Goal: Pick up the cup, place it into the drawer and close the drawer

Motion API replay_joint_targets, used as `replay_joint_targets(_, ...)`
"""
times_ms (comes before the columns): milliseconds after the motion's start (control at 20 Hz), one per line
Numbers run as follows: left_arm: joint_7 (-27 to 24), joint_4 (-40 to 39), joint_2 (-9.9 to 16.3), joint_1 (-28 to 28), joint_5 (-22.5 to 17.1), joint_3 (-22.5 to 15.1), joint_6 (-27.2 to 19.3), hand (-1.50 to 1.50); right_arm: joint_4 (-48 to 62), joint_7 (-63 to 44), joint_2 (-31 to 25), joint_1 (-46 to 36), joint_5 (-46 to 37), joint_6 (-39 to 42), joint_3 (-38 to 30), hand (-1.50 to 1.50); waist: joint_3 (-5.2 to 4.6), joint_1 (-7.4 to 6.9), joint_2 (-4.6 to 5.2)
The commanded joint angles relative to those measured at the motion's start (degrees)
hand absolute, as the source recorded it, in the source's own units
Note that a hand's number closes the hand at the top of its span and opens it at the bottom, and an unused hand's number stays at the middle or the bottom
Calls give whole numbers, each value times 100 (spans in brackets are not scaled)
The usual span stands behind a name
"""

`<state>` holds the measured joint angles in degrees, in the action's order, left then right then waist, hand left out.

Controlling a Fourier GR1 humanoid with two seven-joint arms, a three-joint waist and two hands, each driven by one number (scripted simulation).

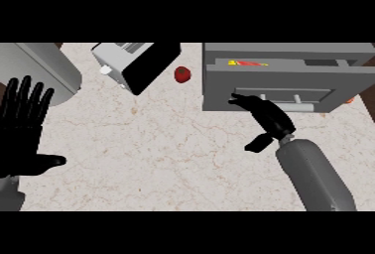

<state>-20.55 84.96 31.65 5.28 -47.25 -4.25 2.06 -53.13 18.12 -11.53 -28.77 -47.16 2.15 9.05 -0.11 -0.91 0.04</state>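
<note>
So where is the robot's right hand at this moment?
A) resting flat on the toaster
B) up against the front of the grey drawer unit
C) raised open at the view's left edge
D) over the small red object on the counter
B: the right hand reaches onto the front panel of the drawer unit, with its fingertips near the handle.

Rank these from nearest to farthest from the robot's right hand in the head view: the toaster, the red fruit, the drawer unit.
1. The drawer unit: the right hand is at its front, upper right.
2. The red fruit: on the counter, just left of the drawer unit.
3. The toaster: farther left, at the counter's back.
</note>
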Motion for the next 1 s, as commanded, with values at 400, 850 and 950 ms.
replay_joint_targets(400, -65, -383, -153, 96, 225, 237, 563, -150, 3276, 1178, -225, -2050, 196, -134, -978, -150, 20, -162, 98)
replay_joint_targets(850, -38, -571, -330, 424, 435, 132, 487, -150, 3975, 1297, -755, -2909, 257, 253, -1255, -150, 23, -287, 180)
replay_joint_targets(950, -52, -455, -189, 121, 267, 264, 767, -150, 4081, 1507, -761, -2679, 233, -5, -1263, -150, 27, -382, 187)
